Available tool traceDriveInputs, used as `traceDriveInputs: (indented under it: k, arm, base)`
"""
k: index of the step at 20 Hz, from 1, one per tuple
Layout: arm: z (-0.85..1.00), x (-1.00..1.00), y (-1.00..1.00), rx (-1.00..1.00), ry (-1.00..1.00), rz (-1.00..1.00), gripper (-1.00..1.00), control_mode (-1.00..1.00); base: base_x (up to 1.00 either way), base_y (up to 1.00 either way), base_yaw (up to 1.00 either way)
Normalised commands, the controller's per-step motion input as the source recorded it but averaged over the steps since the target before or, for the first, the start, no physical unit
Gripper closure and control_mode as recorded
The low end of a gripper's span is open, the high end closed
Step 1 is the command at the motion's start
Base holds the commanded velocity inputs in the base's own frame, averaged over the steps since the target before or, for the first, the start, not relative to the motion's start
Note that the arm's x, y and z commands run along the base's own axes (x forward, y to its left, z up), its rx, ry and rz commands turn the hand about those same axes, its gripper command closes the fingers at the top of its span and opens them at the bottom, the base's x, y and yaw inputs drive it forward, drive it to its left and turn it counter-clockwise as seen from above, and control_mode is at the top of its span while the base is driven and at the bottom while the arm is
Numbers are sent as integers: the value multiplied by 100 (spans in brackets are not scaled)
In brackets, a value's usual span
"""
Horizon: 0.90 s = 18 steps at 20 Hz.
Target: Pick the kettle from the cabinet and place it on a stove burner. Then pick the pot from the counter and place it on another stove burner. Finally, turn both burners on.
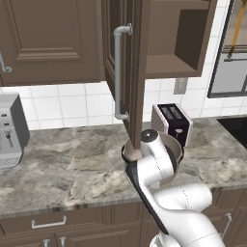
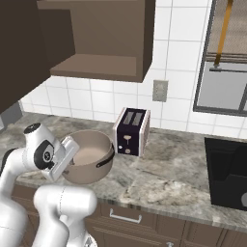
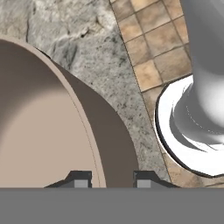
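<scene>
Beyond my tool (image 3: 113,177): black toaster (image 2: 131,131) on the marble tabletop (image 2: 164,178); open cabinet door (image 1: 126,72) overhead; pot (image 2: 89,157), beige-tan, round, black side handle; its rim wall stands between my tool's fingertips (image 3: 78,178), one inside, one outside; whether clamped, I cannot tell.

This is a home kitchen, a rendered one. A veined marble counter (image 1: 72,159) runs under white wall tiles (image 2: 96,101), with dark wooden cabinets (image 1: 48,38) above and drawers (image 1: 48,224) below. A toaster (image 2: 131,131) stands by the wall, a coffee machine (image 1: 9,130) at the far left, and a black stove top (image 2: 226,169) sits beside the counter.
</scene>
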Motion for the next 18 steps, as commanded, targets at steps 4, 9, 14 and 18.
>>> traceDriveInputs:
  k: [4, 9, 14, 18]
  arm:
    - [0, 0, 2, 0, 1, 0, 100, -100]
    - [-1, 0, 0, 0, 0, 0, 100, -100]
    - [0, -1, 0, 0, 0, 0, 100, -100]
    - [15, -3, 0, 0, -3, -3, 100, -100]
  base:
    - [0, 0, 0]
    - [0, 0, 0]
    - [0, 0, 0]
    - [0, 0, 0]
